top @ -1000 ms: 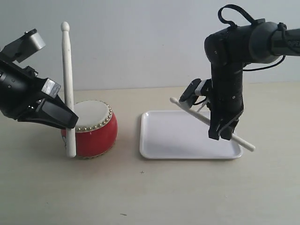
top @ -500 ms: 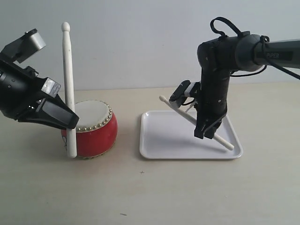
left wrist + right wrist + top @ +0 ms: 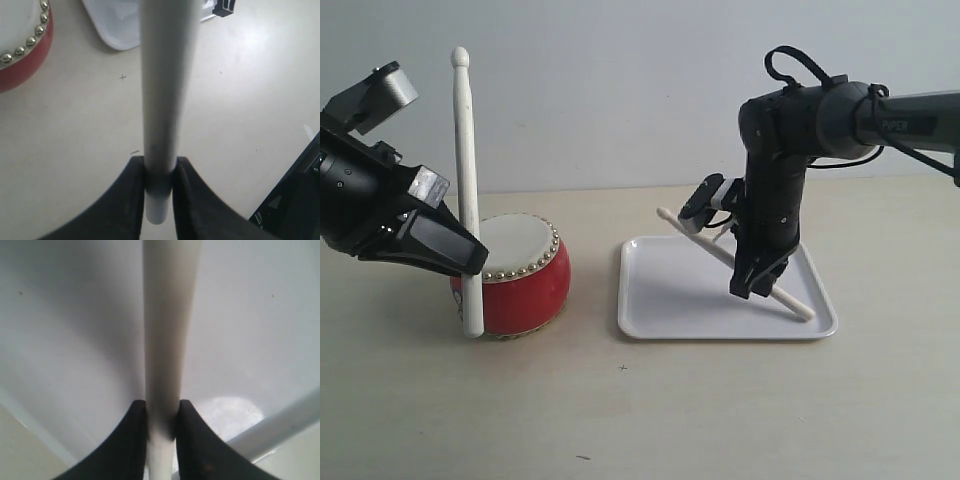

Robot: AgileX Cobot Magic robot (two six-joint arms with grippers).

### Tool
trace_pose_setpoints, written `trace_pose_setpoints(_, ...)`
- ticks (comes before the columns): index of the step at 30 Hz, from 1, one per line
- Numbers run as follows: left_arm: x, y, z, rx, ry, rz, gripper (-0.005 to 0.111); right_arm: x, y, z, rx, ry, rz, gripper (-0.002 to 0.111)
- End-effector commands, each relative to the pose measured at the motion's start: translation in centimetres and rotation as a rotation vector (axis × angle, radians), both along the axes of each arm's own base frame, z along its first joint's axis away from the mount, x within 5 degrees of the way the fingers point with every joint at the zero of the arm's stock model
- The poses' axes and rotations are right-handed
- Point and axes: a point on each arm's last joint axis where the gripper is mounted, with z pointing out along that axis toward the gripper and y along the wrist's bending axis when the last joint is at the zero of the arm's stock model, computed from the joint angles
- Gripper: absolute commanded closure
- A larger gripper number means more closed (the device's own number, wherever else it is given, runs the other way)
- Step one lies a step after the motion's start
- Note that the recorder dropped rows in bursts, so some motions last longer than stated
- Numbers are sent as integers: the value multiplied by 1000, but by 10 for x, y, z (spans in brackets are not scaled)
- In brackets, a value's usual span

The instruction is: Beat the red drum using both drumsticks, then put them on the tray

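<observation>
The red drum [image 3: 520, 275] with its cream skin stands on the table at the left; its studded edge also shows in the left wrist view [image 3: 20, 55]. My left gripper [image 3: 470, 255] is shut on one drumstick [image 3: 466, 180], which stands almost upright in front of the drum's left side, tip up. In the left wrist view the same drumstick [image 3: 165, 90] runs out from between the jaws [image 3: 160, 167]. My right gripper [image 3: 752, 285] is shut on the other drumstick [image 3: 705, 243], slanted low over the white tray [image 3: 660, 290], butt end near the tray's right rim. Close up, that stick [image 3: 170, 315] lies above the tray's floor [image 3: 75, 340].
A beige tabletop [image 3: 620, 410] spreads in front of the drum and tray. A pale wall stands behind. The right arm's cable loops above its wrist [image 3: 790, 60].
The right arm has swung left and down, bringing its drumstick's butt end from beyond the tray's right edge to over the tray. The left arm and its stick have not moved.
</observation>
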Motion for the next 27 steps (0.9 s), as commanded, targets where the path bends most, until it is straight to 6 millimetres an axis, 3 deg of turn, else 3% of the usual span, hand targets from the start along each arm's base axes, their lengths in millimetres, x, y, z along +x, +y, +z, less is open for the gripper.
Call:
trace_pose_setpoints(1, -2, 0, 3, -6, -10, -4, 107, 3, 0, -3, 6, -8, -8, 92)
trace_pose_setpoints(12, -1, 0, 3, 0, -25, 3, 107, 4, 0, -4, 10, -17, -8, 78)
trace_pose_setpoints(20, 0, 1, 3, 2, -30, 1, 107, 4, 1, 0, 18, -32, -32, 76)
trace_pose_setpoints(24, 0, 1, 3, 3, -34, -5, 107, 3, -3, 30, 24, -82, -97, 76)
trace_pose_setpoints(26, 0, 0, 3, -5, -30, 1, 107, -2, -7, 53, 18, -118, -150, 77)
trace_pose_setpoints(27, 1, -1, 4, -18, -24, 22, 107, -7, -13, 77, 20, -151, -231, 82)
